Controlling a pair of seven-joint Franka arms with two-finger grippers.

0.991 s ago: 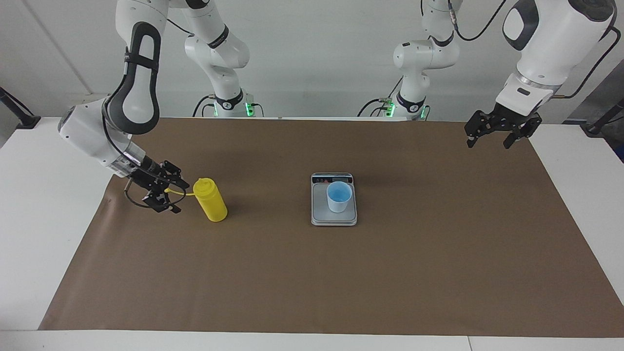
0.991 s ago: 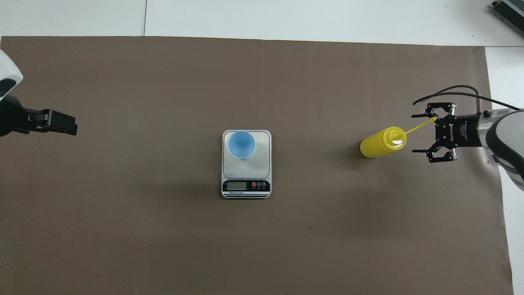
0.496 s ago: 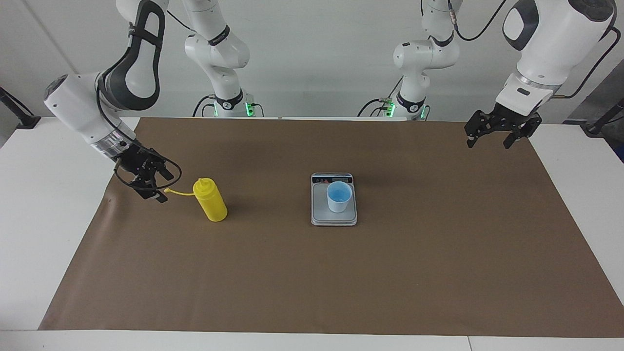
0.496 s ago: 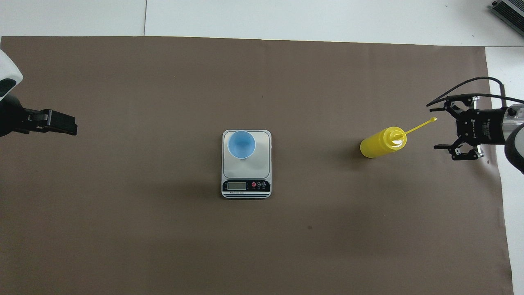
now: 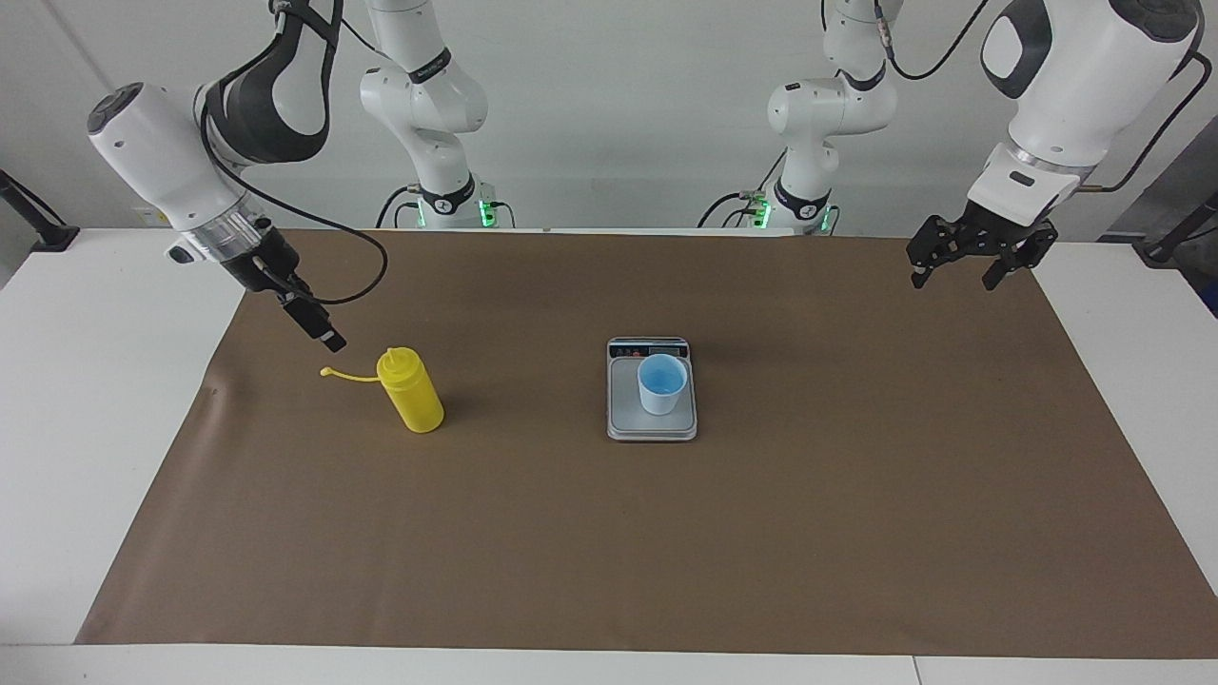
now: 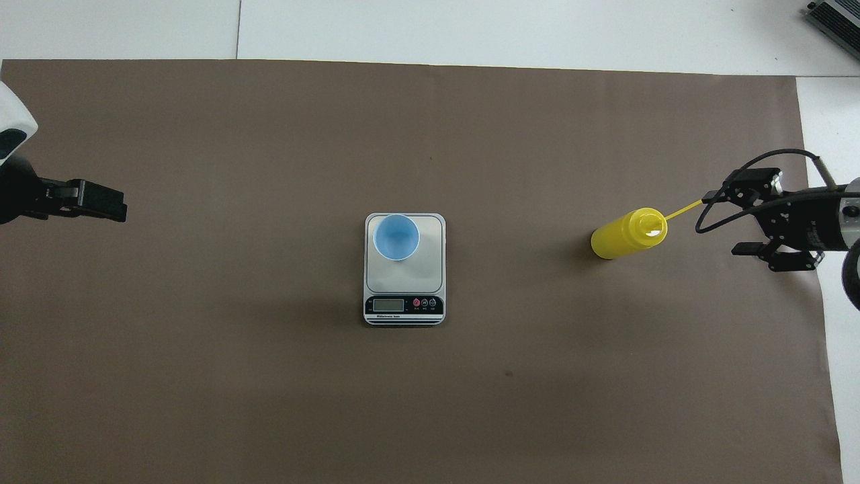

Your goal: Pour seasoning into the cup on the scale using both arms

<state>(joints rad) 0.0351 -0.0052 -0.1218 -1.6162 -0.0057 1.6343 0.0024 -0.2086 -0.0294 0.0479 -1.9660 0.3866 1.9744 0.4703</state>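
Observation:
The yellow seasoning bottle (image 5: pixel 411 390) (image 6: pixel 628 233) stands upright on the brown mat toward the right arm's end of the table. Its thin cap strap (image 5: pixel 347 375) (image 6: pixel 685 210) sticks out sideways toward that end. My right gripper (image 5: pixel 319 323) (image 6: pixel 746 215) hangs open just above the strap's tip, apart from the bottle and holding nothing. The light blue cup (image 5: pixel 661 383) (image 6: pixel 396 236) stands on the silver scale (image 5: pixel 651 425) (image 6: pixel 426 269) at the table's middle. My left gripper (image 5: pixel 956 276) (image 6: pixel 107 205) waits open and empty, raised over the mat's edge at the left arm's end.
A brown paper mat (image 5: pixel 761 533) covers most of the white table (image 5: pixel 86 381). The scale's dark display strip (image 6: pixel 403 304) faces the robots. A grey device (image 6: pixel 833 20) lies off the mat at the table's corner farthest from the robots, at the right arm's end.
My right gripper has drawn back from the bottle's strap toward its own end of the table, risen and turned. Bottle, cup, scale and left arm have not moved.

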